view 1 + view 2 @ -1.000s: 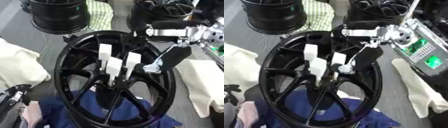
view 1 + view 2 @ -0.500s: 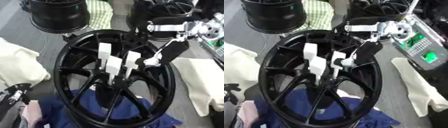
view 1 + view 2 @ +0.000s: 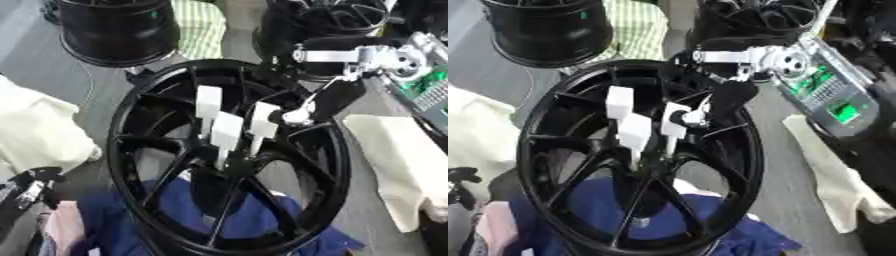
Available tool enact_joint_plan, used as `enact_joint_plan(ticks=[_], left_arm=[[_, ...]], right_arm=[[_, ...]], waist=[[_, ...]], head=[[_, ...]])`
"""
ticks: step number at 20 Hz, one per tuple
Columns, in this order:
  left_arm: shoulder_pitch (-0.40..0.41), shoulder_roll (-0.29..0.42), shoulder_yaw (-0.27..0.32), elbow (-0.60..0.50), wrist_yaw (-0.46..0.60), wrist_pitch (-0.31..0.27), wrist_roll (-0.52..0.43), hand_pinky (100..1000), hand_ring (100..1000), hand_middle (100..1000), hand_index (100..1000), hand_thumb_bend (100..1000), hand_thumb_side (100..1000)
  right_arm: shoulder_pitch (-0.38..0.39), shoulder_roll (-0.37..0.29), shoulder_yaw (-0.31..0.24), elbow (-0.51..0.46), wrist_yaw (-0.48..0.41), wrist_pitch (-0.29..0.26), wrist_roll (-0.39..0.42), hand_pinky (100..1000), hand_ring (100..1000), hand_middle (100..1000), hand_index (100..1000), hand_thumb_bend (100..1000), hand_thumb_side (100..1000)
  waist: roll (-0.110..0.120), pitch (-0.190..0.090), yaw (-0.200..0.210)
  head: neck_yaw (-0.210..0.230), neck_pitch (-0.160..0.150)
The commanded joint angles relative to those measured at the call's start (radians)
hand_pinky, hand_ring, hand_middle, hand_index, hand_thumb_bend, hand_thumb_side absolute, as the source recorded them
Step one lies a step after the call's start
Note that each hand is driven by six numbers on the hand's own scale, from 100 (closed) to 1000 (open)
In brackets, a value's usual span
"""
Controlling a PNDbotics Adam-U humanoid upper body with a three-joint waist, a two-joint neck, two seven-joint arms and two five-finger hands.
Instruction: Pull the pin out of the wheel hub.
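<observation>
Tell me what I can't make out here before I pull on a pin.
- Right hand: blurred in both eye views; whether its fingers touch or hold the nearest white pin cannot be told.
- Hub centre: the three white pins' lower ends vanish among the wheel's dark spokes, so their seating is hidden.
- Left hand: cut off at the lower left edge of the left eye view; its fingers are unclear.
</observation>
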State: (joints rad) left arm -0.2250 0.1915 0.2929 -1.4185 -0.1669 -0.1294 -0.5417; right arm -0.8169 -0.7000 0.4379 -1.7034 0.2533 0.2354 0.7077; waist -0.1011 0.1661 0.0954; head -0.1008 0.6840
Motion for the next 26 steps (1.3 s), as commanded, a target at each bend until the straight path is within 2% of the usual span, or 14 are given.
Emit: enact_joint_plan(ticks=[1, 23, 24, 26], left_arm=[[-0.015, 0.005, -0.004, -0.023, 0.009, -0.002, -0.002, 460, 462, 637, 781, 100, 705], [-0.018, 0.003, -0.005, -0.026, 0.014, 0.000, -0.004, 460, 463, 638, 784, 100, 707], [-0.018, 0.003, -0.005, -0.026, 0.014, 0.001, -0.004, 461, 463, 638, 784, 100, 707], [-0.019, 0.002, -0.005, -0.026, 0.014, 0.001, -0.004, 460, 463, 638, 784, 100, 707]], right_arm=[[-0.015, -0.006, -0.008, 0.023, 0.011, -0.004, -0.012, 708, 815, 849, 907, 341, 345], [-0.005, 0.041, 0.010, 0.111, 0.030, -0.028, -0.024, 683, 784, 816, 891, 354, 322], [-0.005, 0.042, 0.009, 0.114, 0.032, -0.028, -0.026, 681, 782, 813, 890, 326, 359], [-0.004, 0.045, 0.011, 0.119, 0.036, -0.029, -0.029, 680, 780, 811, 889, 326, 357]], waist=[[0.007, -0.009, 0.001], [0.008, -0.006, 0.005], [0.008, -0.006, 0.005], [0.008, -0.006, 0.006]], head=[[-0.005, 0.001], [-0.013, 0.008], [-0.013, 0.008], [-0.014, 0.009]])
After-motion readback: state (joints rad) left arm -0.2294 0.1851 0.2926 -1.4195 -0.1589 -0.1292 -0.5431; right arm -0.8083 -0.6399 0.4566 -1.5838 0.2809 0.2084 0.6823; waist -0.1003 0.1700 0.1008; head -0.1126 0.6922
